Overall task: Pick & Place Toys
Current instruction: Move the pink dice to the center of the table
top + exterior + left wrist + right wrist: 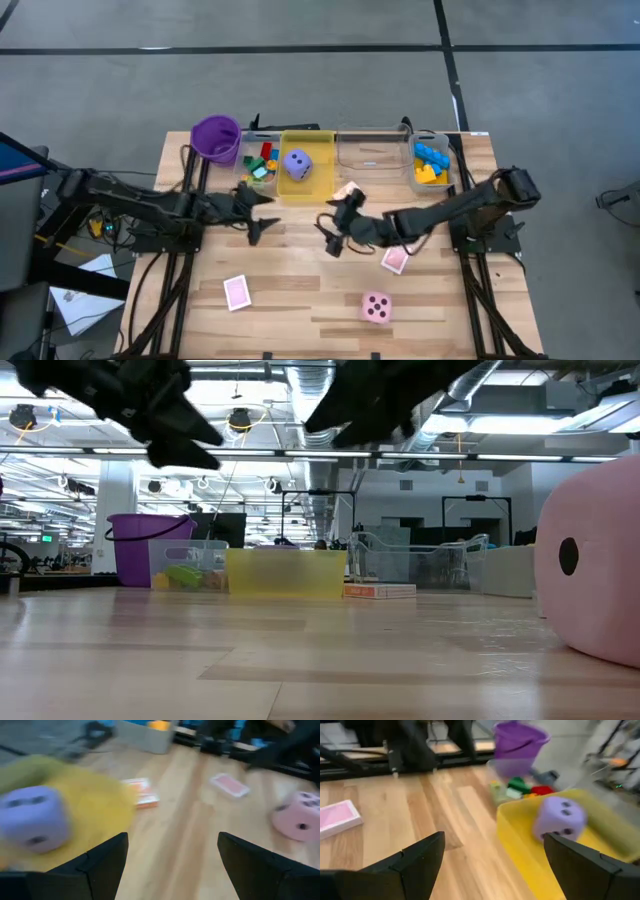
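Observation:
My left gripper (265, 214) hovers open above the table's middle left, just near of the yellow bin (300, 180). My right gripper (336, 224) hovers open at the table's middle, beside it. Neither holds anything. A purple die (297, 165) lies in the yellow bin, seen also in the wrist views (32, 817) (560, 820). A pink die (376, 307) sits on the table near the front edge. Pink-backed cards (395, 260) lie flat at the front left (236, 292) and under my right arm. A small card stack (347, 190) lies near the yellow bin.
Along the far edge stand a purple cup (215, 138), a clear bin of mixed bricks (260, 162), an empty clear bin (370, 150) and a clear bin of blue and yellow bricks (430, 165). Bare wood lies between the cards at the front.

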Motion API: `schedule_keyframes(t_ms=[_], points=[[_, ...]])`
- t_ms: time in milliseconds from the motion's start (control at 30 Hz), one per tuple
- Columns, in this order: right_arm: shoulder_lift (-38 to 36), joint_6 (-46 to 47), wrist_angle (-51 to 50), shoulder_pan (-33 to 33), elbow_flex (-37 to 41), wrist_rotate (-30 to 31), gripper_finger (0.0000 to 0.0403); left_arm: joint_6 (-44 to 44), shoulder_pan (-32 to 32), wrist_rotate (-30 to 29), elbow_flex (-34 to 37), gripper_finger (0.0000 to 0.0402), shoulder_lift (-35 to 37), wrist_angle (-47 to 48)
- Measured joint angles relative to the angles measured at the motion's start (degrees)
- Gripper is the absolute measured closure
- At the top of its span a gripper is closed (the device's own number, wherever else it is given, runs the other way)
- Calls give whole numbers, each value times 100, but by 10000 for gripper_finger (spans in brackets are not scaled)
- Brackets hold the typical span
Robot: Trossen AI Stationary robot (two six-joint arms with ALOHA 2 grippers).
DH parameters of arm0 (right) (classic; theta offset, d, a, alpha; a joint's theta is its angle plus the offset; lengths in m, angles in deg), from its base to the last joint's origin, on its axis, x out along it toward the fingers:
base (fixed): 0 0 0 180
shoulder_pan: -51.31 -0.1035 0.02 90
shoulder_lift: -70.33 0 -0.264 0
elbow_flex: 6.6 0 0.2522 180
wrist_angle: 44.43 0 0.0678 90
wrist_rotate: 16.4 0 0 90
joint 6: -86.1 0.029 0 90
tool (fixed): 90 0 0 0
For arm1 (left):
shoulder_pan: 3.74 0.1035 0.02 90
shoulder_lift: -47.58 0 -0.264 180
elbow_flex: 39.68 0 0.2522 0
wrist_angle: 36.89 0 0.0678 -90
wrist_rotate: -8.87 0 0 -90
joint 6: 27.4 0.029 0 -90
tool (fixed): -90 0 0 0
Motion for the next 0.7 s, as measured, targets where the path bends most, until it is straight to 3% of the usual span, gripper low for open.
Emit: schedule_keyframes(t_ms=[133,333,500,700], points=[[-586,359,-857,-636,-2,845,70,420,-2,884,2,101,-1108,-1761],[-1361,1230,-2563,-1631,-4,1565,70,425,-211,1961,-70,101,-2676,-4328],[-1599,2042,-3687,-2401,-6,1808,70,437,-746,1762,-948,101,-3814,-4443],[-1432,2341,-3866,-3058,-9,1876,70,717,-1179,1572,-2721,101,-5013,-3399]])
